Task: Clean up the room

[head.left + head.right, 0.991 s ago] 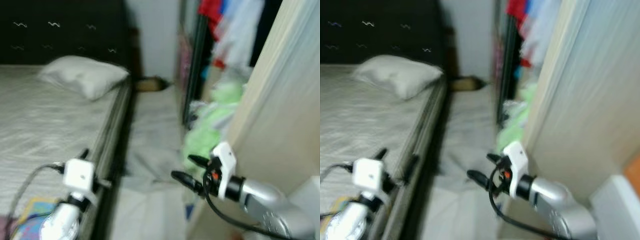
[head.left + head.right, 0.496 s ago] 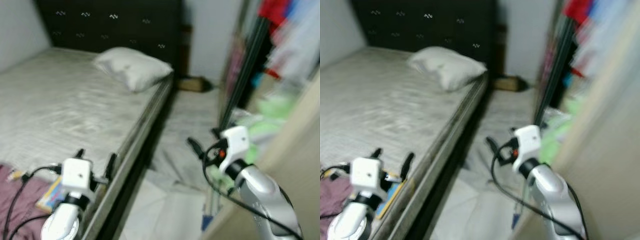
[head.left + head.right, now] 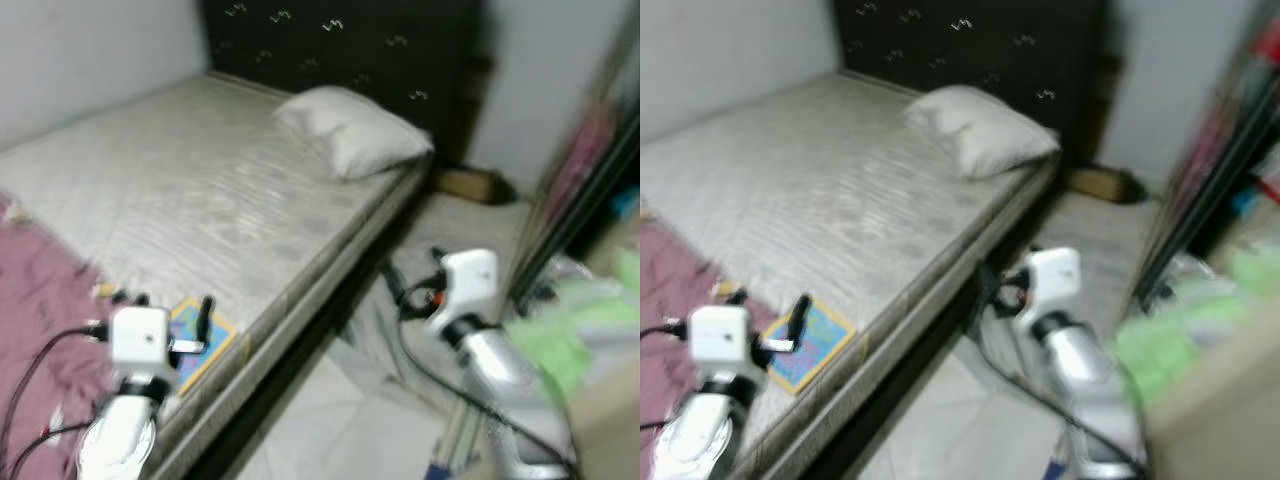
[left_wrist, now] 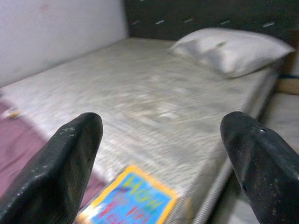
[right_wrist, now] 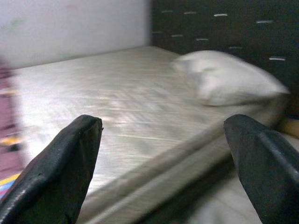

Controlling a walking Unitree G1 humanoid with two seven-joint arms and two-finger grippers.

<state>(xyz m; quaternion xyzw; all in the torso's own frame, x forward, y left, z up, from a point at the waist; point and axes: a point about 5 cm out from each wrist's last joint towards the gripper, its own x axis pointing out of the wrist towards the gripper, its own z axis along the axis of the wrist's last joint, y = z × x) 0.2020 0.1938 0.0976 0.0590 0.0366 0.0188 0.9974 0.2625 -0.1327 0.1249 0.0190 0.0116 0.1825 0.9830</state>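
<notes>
— Book [image 3: 203,340], colourful cover, yellow border: where does it lie?

— On the near edge of the bed [image 3: 200,210], flat on the pale mattress, just beside the maroon blanket [image 3: 40,330]. My left gripper [image 3: 165,305] points level, short of it and higher, fingers spread wide with nothing between them. In my left wrist view the book [image 4: 135,200] sits low between my two black fingers [image 4: 60,163], near but not touched.

— Right gripper?

— My right gripper [image 3: 400,285] is out over the floor [image 3: 330,420] beside the bed frame, well apart from the book. Its fingers [image 5: 56,168] stand wide apart too, holding nothing. It looks along the mattress toward the pillow [image 5: 229,81].

— Other items on the bed?

— One white pillow [image 3: 350,130], lying at the head end against the dark tufted headboard [image 3: 340,45]. Some small bits on the blanket by its edge, too blurred to name.

— Items off the bed?

— Pale sheet or cloth [image 3: 420,320] crumpled on the floor in the aisle, under my right arm. Something light green and soft [image 3: 580,330] at the right, blurred. A brownish object [image 3: 475,185] on the floor at the far end of the aisle, past the bed's corner; I cannot tell what it is. Hanging clothes [image 3: 1250,120] at the far right, streaked by motion.
</notes>
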